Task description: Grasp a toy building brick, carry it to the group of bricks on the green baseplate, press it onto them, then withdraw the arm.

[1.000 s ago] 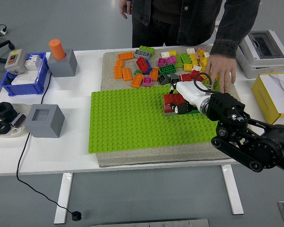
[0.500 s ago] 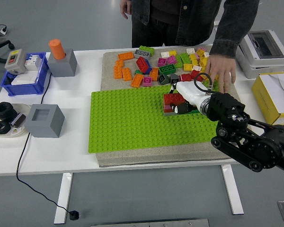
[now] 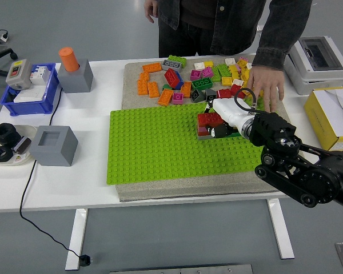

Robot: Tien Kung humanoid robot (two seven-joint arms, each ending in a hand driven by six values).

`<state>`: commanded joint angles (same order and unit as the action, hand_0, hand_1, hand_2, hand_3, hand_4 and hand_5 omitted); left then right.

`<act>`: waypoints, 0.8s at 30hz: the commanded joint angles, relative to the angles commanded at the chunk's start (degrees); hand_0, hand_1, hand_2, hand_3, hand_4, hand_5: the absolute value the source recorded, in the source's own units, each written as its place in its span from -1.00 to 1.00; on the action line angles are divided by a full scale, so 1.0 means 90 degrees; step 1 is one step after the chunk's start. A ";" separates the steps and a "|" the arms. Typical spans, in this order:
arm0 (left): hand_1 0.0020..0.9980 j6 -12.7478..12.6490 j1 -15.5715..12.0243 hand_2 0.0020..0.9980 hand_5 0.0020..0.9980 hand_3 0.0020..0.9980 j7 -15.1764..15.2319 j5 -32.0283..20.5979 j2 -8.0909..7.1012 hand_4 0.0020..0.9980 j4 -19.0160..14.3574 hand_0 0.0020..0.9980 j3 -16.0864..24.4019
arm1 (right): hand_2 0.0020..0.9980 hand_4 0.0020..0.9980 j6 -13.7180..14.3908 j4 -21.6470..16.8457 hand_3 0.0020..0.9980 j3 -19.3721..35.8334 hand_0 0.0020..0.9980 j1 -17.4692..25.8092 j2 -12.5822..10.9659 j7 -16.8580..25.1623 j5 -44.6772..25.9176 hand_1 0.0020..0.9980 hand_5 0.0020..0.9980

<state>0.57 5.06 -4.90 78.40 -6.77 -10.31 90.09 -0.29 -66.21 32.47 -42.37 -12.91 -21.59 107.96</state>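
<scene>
The right hand (image 3: 226, 117) bears down on the red brick (image 3: 208, 120) at the green baseplate (image 3: 154, 148)'s far right, seemingly seating it; its grip I cannot tell.

One green baseplate (image 3: 154, 145) on the counter (image 3: 97, 188), and one small stack of bricks (image 3: 208, 124) sitting on it. Behind, a loose pile of bricks (image 3: 188, 80), too many to count exactly. Two grey blocks (image 3: 55, 145), one blue bin (image 3: 28, 98), one yellow box (image 3: 334, 117). One robot hand (image 3: 226, 121), one person's two hands.
</scene>
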 joint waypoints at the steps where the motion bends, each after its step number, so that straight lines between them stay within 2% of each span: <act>1: 0.25 0.0000 0.0000 0.16 -0.60 0.17 0.0000 0.0000 0.0000 0.30 0.0000 0.27 -0.0001 | 0.71 0.30 0.0000 0.0001 0.40 -0.0001 0.73 0.0000 0.0000 0.0000 -0.0002 0.66 -0.78; 24: 0.25 0.0006 0.0006 0.16 -0.60 0.17 0.0008 -0.0013 -0.0006 0.30 0.0000 0.27 -0.0020 | 0.72 0.28 -0.0005 0.0001 0.39 0.0016 0.73 -0.0006 -0.0004 0.0006 -0.0034 0.66 -0.76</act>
<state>0.62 5.12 -4.83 78.28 -6.82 -10.31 89.91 -0.33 -66.20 32.61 -42.42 -12.94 -21.54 107.65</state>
